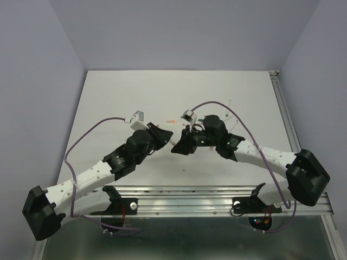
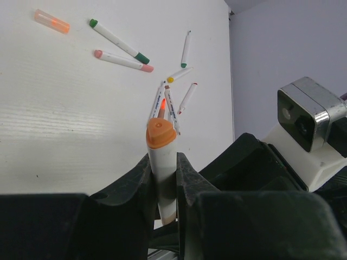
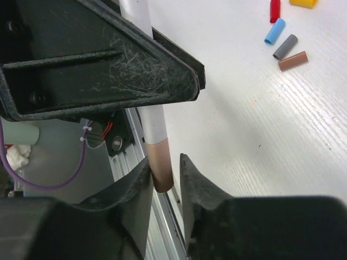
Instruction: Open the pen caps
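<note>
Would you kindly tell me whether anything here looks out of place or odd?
The pen in the left gripper has an orange end, yet the cap on its other end, between the jaws of the right gripper, is brown: a colour mismatch. Nothing looks spilled or broken.

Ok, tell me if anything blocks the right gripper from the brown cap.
Nothing visible does. The brown cap sits inside the right gripper, on the end of the pen the left gripper clamps.
</note>
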Robot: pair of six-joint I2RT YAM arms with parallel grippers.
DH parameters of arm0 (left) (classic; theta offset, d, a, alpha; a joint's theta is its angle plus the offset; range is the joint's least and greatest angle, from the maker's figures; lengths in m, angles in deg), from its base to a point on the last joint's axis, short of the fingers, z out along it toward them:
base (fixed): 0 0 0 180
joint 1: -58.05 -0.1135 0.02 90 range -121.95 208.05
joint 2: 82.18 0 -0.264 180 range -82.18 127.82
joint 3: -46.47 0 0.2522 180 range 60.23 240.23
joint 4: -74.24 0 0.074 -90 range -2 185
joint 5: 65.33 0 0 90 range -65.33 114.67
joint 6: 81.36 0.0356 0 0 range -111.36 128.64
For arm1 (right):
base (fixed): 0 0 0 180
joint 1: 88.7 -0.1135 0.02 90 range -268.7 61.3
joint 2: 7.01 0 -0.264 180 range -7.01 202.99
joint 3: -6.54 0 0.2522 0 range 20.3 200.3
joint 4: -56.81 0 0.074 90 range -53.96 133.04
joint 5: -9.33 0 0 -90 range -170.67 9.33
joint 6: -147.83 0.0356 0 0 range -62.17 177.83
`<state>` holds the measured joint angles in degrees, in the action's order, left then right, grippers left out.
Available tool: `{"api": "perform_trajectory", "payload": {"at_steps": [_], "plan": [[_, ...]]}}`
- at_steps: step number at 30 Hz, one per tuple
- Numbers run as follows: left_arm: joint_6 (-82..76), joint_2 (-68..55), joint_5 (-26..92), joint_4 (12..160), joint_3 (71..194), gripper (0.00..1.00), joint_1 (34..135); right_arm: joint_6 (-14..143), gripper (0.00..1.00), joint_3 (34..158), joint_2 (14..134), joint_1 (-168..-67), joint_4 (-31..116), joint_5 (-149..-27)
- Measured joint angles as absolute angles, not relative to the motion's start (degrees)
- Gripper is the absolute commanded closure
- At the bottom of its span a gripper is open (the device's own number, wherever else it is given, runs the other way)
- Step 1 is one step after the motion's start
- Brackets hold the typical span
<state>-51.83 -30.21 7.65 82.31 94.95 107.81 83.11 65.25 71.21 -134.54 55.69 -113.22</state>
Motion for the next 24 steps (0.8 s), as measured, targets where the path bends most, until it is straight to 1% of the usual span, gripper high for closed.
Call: {"api": "perform_trajectory", "payload": {"at_steps": [1,2,4,13,15,18,22,24], "plan": [[-51.8,-30.3,7.6,82.3,95.0,1.00,107.8,83.0,0.80,65.2,71.2,-134.5,55.6,-113.2],[-51.8,-30.3,7.5,82.3,95.0,1.00,107.8,83.2,0.90,65.2,71.2,-134.5,55.6,-113.3],[-51.8,-30.3,7.5,82.4,95.0,1.00,107.8,82.8,0.99,65.2,71.1,-134.6,55.7,-113.3],[-51.0,-30.0,7.0,81.9,95.5,1.00,107.1,82.9,0.99,64.3,69.6,-135.2,56.7,-112.6],[-50.4,-29.3,8.5,81.7,96.5,1.00,106.2,83.7,0.99,62.2,68.1,-135.3,59.3,-111.3],[-48.3,-26.8,14.5,80.1,98.1,1.00,103.2,85.8,0.99,57.3,64.4,-135.6,64.3,-108.8],[-42.9,-22.2,12.0,77.4,100.2,1.00,87.8,89.1,0.99,48.3,56.3,-138.8,61.8,-111.2],[-41.3,-20.8,11.9,77.1,100.5,1.00,82.6,89.9,0.99,46.2,53.3,-140.0,59.5,-111.2]]}}
